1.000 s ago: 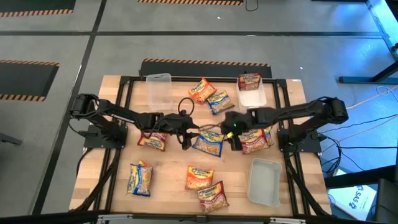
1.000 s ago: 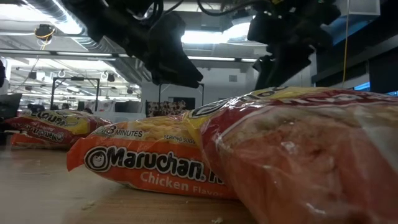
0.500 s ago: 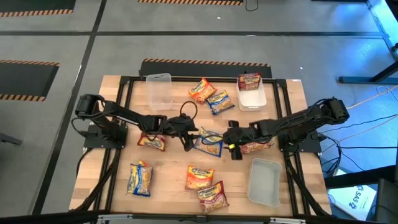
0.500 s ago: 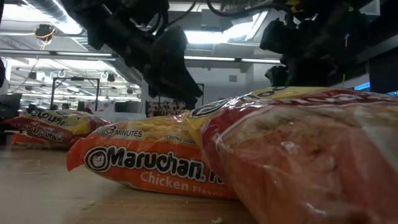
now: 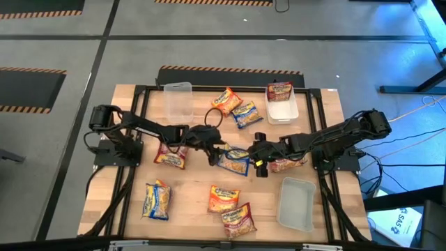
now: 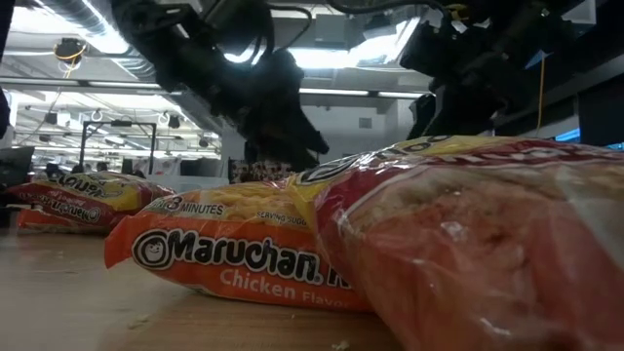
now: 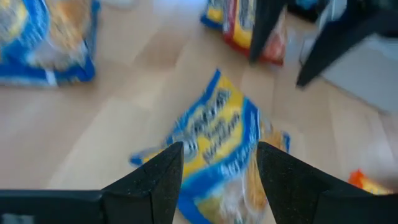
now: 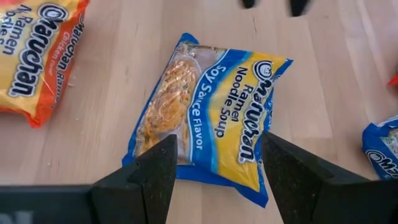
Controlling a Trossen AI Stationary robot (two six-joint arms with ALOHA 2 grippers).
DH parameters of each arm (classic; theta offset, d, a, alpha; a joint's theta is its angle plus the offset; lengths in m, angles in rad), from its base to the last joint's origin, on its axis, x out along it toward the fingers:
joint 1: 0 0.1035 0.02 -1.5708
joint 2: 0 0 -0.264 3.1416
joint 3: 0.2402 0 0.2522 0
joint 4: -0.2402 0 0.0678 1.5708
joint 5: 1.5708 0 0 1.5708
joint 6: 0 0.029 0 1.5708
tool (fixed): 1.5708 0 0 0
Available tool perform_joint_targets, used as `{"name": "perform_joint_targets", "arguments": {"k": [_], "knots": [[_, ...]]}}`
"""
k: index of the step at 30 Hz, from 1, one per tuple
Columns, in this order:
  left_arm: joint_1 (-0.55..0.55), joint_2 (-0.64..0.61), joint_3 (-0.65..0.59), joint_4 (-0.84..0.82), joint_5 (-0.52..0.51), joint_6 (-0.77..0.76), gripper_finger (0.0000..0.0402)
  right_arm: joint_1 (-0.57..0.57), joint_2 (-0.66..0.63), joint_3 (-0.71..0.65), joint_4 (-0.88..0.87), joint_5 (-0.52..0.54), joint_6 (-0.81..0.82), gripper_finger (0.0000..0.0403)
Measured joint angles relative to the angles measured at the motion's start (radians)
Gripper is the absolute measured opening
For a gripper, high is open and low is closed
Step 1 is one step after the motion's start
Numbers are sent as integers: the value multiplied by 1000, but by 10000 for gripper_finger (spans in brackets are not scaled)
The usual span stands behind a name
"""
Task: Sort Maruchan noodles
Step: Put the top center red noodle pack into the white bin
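Observation:
A blue-and-yellow Maruchan noodles packet [image 5: 235, 162] [image 8: 211, 112] [image 7: 217, 134] lies flat on the wooden table's middle. My left gripper [image 5: 216, 155] [image 7: 221, 155] stands open just left of it, slanting down, its fingers astride the packet's near corner in the left wrist view. My right gripper [image 5: 259, 164] [image 8: 221, 146] stands open at the packet's right end, slanting down over it. No frame shows either gripper touching the packet. A red packet [image 5: 287, 164] lies under the right arm, and another red packet [image 5: 171, 157] lies under the left arm.
More packets lie about: blue [image 5: 157, 200], orange [image 5: 223, 199] and red [image 5: 239, 219] near the front, orange [image 5: 225, 101] and blue [image 5: 245, 113] at the back. Clear tubs stand at back left [image 5: 178, 101], back right [image 5: 282, 110] with a red packet inside, and front right [image 5: 296, 203].
My left gripper has moved toward the table's right edge and down, nearing the middle blue packet. My right gripper has moved toward the near edge and down, tipping steeper over the same packet. The packet has stayed where it was.

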Motion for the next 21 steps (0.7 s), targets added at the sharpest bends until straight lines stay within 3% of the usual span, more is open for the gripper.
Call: {"name": "perform_joint_targets", "arguments": {"k": [8, 12, 18, 21], "knots": [[22, 0, 21, 118, -73, 77, 197, 0, 0, 0, 2, 2, -9, 218], [22, -1, 21, 192, -50, 120, 197, 0, 0, 0, 11, 2, -13, 218], [28, -45, 29, 171, -36, 105, 215, 0, 0, 0, 11, -11, -16, 218], [47, -91, 26, 72, -31, 91, 238, 0, 0, -14, 33, -27, -17, 218]]}}
